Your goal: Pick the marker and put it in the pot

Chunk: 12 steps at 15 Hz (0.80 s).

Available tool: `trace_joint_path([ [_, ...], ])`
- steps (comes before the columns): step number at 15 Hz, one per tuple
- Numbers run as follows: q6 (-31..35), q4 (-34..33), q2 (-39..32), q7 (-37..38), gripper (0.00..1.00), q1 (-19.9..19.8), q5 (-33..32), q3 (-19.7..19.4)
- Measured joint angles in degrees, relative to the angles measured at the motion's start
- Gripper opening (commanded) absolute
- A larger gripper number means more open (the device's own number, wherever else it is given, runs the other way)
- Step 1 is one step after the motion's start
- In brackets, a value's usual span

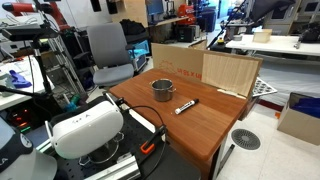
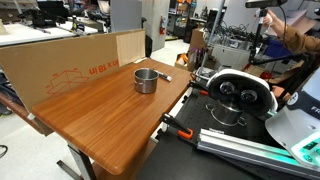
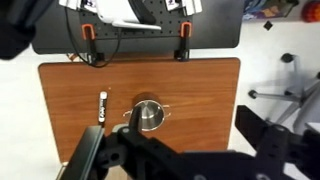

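Observation:
The marker (image 1: pixel 186 105), dark with a white section, lies flat on the wooden table (image 1: pixel 200 125) just beside the pot (image 1: pixel 162 90), a small round grey metal pot. Both also show in an exterior view, pot (image 2: pixel 146 80) and marker (image 2: pixel 166 76). In the wrist view the marker (image 3: pixel 102 106) lies left of the pot (image 3: pixel 148 115). My gripper (image 3: pixel 170 152) shows in the wrist view as blurred dark parts at the bottom edge. It is high above the table, its fingers spread apart and empty.
A white headset-like device (image 1: pixel 85 128) sits over a larger metal bowl at the table's end, by a black board with orange clamps (image 3: pixel 183 30). Cardboard sheets (image 1: pixel 230 72) stand along the far edge. An office chair (image 1: pixel 108 55) stands behind.

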<state>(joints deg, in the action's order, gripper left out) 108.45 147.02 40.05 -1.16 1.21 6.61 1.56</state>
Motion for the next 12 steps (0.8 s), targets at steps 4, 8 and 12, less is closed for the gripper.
trace_joint_path([
  [4,4.88,0.39,-4.0,-0.42,1.0,-1.65,-1.08,-2.43],
  [8,11.34,0.27,-9.89,-0.49,1.0,-3.22,-2.81,-3.77],
  [12,17.93,-0.73,-16.45,-1.09,1.0,-3.86,-3.01,-5.48],
])
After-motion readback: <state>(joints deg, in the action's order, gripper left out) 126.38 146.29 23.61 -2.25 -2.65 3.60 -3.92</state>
